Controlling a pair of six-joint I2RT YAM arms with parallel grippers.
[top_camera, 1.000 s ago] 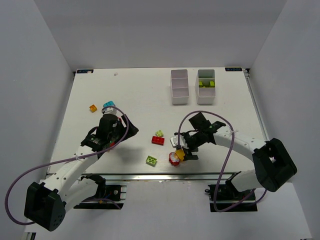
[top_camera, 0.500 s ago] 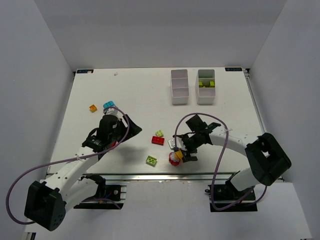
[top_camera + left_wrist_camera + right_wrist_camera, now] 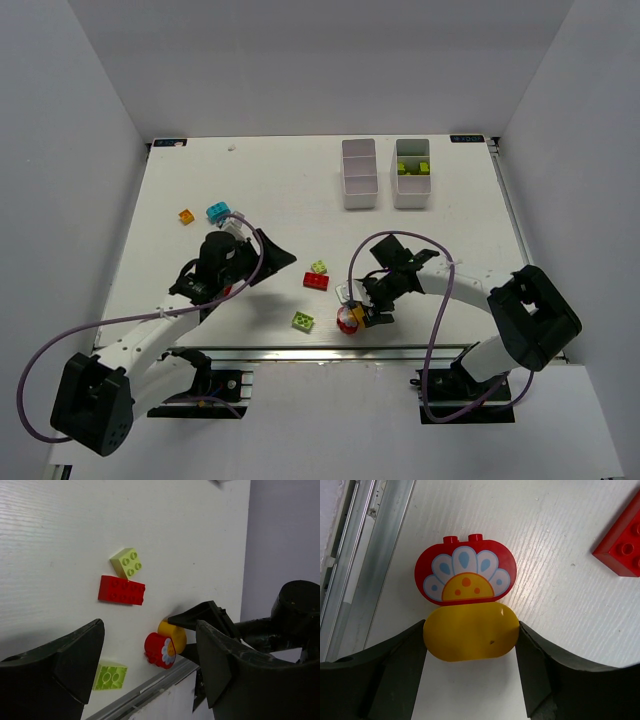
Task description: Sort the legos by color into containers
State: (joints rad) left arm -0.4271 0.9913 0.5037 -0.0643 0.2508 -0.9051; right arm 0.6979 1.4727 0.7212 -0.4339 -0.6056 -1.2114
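The right gripper (image 3: 366, 310) has dropped to the counter's (image 3: 270, 180) near edge, jaws clamping the yellow brick (image 3: 470, 640). The red flower brick (image 3: 465, 572) touching it could drag along. The left gripper (image 3: 149, 627) hangs with jaws released, empty.

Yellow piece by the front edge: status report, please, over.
Left tool open, empty. Right tool shut on yellow piece, resting on table. Red flower piece touches it, could drag along.
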